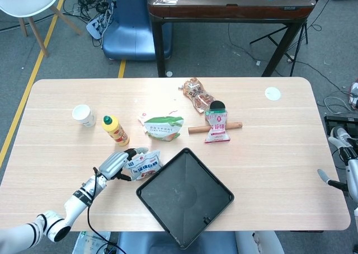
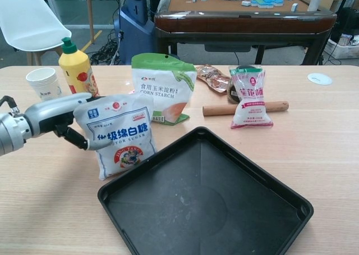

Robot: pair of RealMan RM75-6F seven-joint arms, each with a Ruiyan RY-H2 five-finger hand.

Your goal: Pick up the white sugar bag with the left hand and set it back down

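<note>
Sugar bag [image 2: 120, 134] pinched at its left edge by left robot hand [image 2: 59, 119].
Tilted, nearly upright, lower edge by the black tray [image 2: 205, 201] rim; right robot hand partly in sight.

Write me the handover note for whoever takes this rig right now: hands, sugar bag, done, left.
Left hand: grips the sugar bag by its left edge.
Right hand: only partly seen at the table's right edge, holding nothing visible; open.
Sugar bag: tilted, beside the black tray's left corner, in front of the corn starch bag and yellow bottle. Whether its bottom touches the table is unclear.
Done: bag grasped.
Left: confirm the bag rests on the table, release it, withdraw the left hand.
</note>
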